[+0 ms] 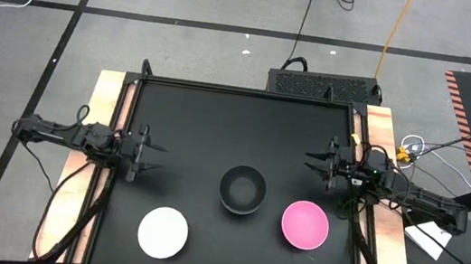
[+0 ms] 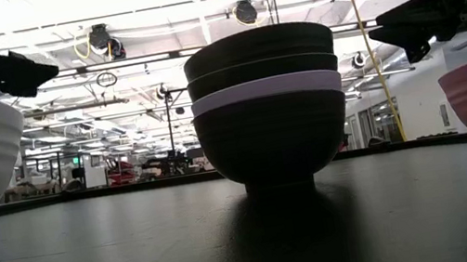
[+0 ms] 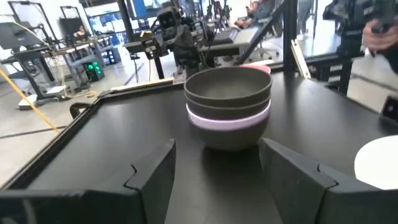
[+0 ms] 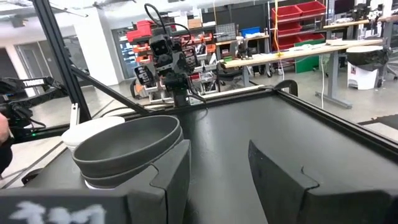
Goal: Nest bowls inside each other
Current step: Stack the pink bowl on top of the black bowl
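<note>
The task looks more than half done. In the middle of the black table point(image 1: 219, 121) stands a stack of nested bowls point(image 2: 268, 107). The low view shows it as four layers: a black bowl at the bottom, a lavender one point(image 2: 266, 92) in it, and two more black rims on top. They sit level and straight, one rim just above the other.

Two bowls are still alone. The white bowl point(image 1: 163, 232) stands near the front edge, to the left of the stack and well apart from it. It is ribbed on the outside, as the low view shows. The pink bowl point(image 1: 305, 225) stands just to the right of the stack, close to it but not touching. Both are upright and empty, so they can go on top of the stack as they are.

The left gripper point(image 1: 147, 154) hangs over the left edge of the table with its fingers spread, and nothing is between them. The right gripper point(image 1: 316, 158) is at the right edge, behind the pink bowl, also spread and empty. No bowl is in the hold of either arm now.
</note>
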